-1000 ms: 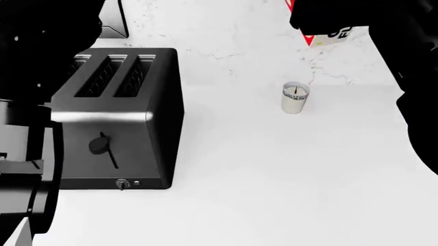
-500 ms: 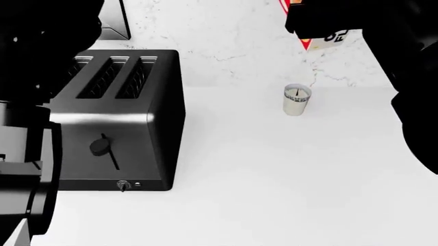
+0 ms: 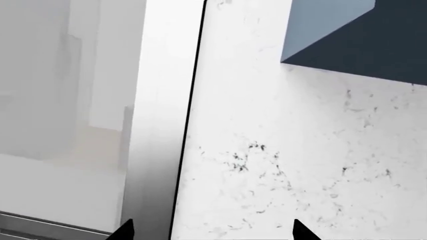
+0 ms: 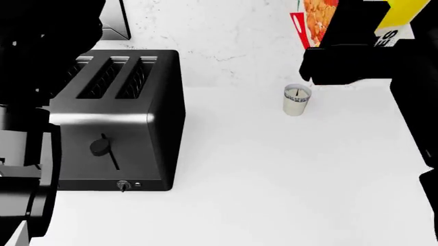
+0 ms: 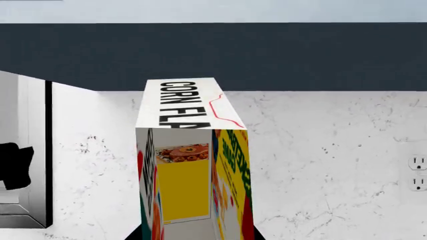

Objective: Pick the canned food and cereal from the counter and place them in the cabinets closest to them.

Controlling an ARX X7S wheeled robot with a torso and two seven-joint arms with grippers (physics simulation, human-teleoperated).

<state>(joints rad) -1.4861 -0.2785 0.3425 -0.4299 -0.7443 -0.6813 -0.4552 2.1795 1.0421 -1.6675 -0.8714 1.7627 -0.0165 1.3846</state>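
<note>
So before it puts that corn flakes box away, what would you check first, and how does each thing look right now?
1. Cereal box held by the right gripper: ok, it sits between the fingers.
2. Box lifted off the counter: ok, raised in the head view.
3. Box upright: ok in the right wrist view.
4. Cabinet door open: cannot tell.
5. Small candle out of the way: ok, standing below the arm.
6. Left gripper free: ok, open, empty.

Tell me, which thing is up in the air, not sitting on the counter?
The cereal. The right end effector holds it above the counter, while the toaster and small candle stand on it.
</note>
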